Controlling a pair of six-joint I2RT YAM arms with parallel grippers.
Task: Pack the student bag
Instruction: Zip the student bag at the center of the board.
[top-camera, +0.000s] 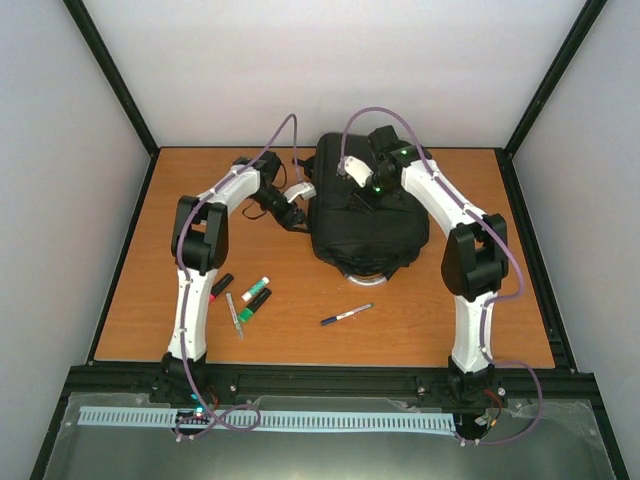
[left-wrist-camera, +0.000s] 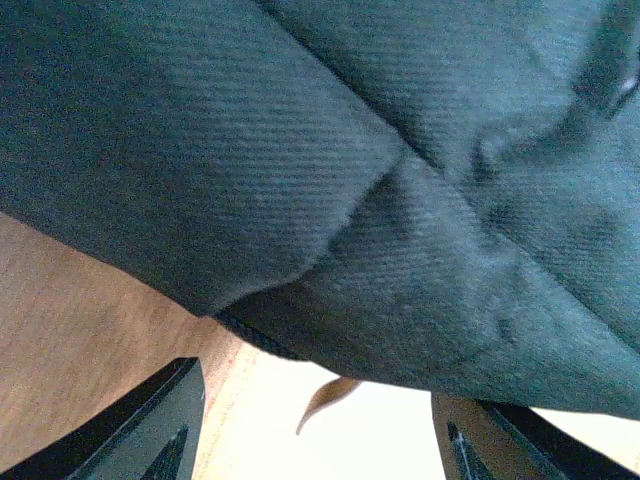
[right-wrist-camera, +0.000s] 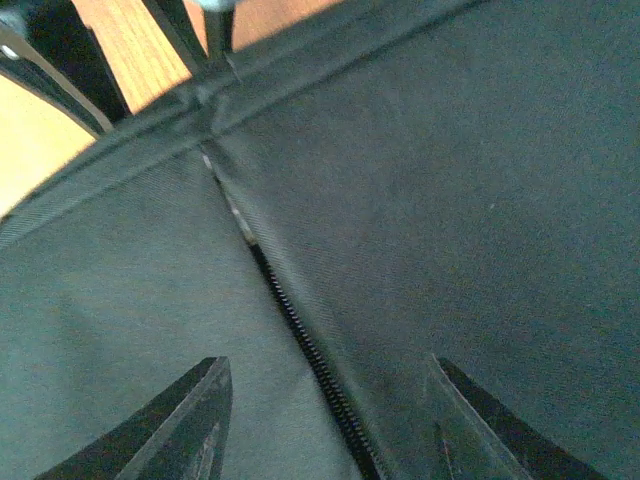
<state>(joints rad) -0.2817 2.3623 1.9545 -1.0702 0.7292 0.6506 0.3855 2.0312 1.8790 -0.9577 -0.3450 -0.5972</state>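
So the right gripper has its jaws apart with nothing in them, hovering right over the zipper that runs along a seam of the student bag. The left gripper is spread and empty too, nosed up to the bag's left side low by the table, with a fold of black cloth just ahead of it. The bag lies flat at the far middle of the table, its grey loop handle pointing toward the arm bases. My take: it's soft, floppy twill, so it'll sag and bunch rather than lift clean. I'd pinch a fold next to the zipper, or grab the handle, with one arm holding cloth while the other works the opening. Probably light while unpacked, and not slippery. The pens and markers sit at the near left, with a blue pen in front of the bag. No brand, label or writing I can read anywhere.
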